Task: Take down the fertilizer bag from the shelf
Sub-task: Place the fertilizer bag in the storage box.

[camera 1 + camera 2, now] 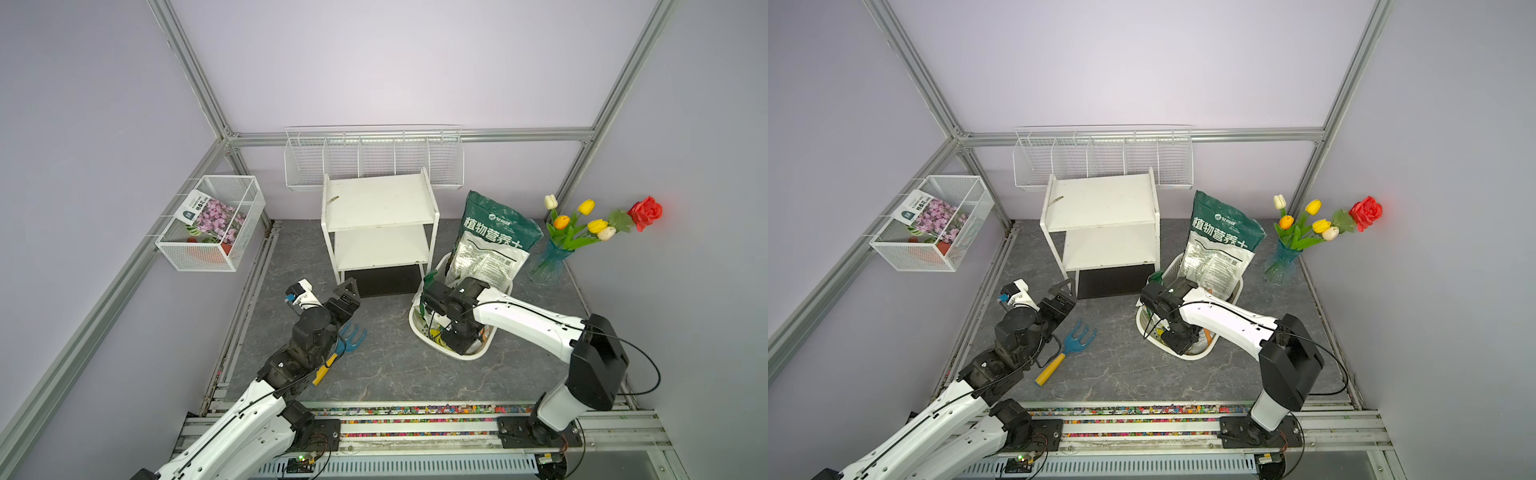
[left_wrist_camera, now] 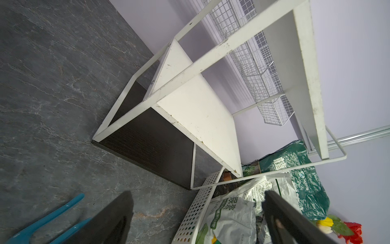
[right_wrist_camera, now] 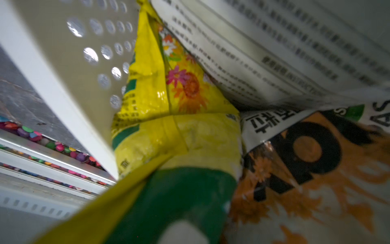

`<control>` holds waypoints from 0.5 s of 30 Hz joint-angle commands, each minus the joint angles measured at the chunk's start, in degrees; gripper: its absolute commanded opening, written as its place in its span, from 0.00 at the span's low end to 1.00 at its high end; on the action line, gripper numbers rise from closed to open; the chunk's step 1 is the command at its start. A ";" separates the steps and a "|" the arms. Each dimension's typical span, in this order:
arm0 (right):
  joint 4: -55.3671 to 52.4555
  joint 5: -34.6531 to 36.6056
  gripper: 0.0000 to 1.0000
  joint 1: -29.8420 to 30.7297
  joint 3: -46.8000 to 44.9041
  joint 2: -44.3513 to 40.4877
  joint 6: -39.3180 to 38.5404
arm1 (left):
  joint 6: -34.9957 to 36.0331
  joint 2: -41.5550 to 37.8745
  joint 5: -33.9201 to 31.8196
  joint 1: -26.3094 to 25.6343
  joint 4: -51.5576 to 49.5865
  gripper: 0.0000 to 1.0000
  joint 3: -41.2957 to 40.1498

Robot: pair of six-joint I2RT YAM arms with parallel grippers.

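The white three-tier shelf [image 1: 378,199] [image 1: 1100,203] [image 2: 198,109] stands at the back, and its boards are bare but for a small brown stick-like thing on the top one. The fertilizer bag [image 3: 168,137], yellow and green with printed flowers, fills the right wrist view, lying inside the white perforated basket [image 1: 419,328] [image 1: 1144,328] [image 3: 63,63]. My right gripper [image 1: 455,347] [image 1: 1177,343] points down into that basket and is shut on the bag, which hides its fingers. My left gripper [image 1: 347,291] [image 1: 1065,289] [image 2: 196,213] hovers open in front of the shelf's bottom tier, holding nothing.
A tall green soil bag [image 1: 494,232] stands in the basket's far end, among other crumpled bags. A blue rake with a yellow handle [image 1: 1075,338] lies by the left arm. A vase of flowers [image 1: 552,257] sits at the back right. Wire baskets [image 1: 374,162] [image 1: 212,224] hang on the walls.
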 commanded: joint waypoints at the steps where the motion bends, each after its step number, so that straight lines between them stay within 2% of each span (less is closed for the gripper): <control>1: 7.18 0.45 0.00 1.03 3.48 5.49 0.13 | 0.79 -0.26 -0.75 0.34 -1.10 0.99 0.83; 6: 7.44 1.00 0.00 1.71 2.62 10.11 0.65 | 1.83 -1.46 -1.61 0.34 -2.60 0.99 0.97; 12: 11.69 1.70 0.00 1.67 -2.00 5.12 2.71 | 2.10 -2.87 -2.99 0.34 -1.83 0.99 -0.66; 13: 12.30 1.64 0.02 1.68 -1.76 3.90 2.71 | 2.47 -2.81 -3.11 0.34 -1.65 0.99 -0.68; 15: 13.98 0.73 0.18 1.69 -1.12 1.12 2.46 | 3.81 -2.59 -3.14 0.34 -1.21 0.99 -0.52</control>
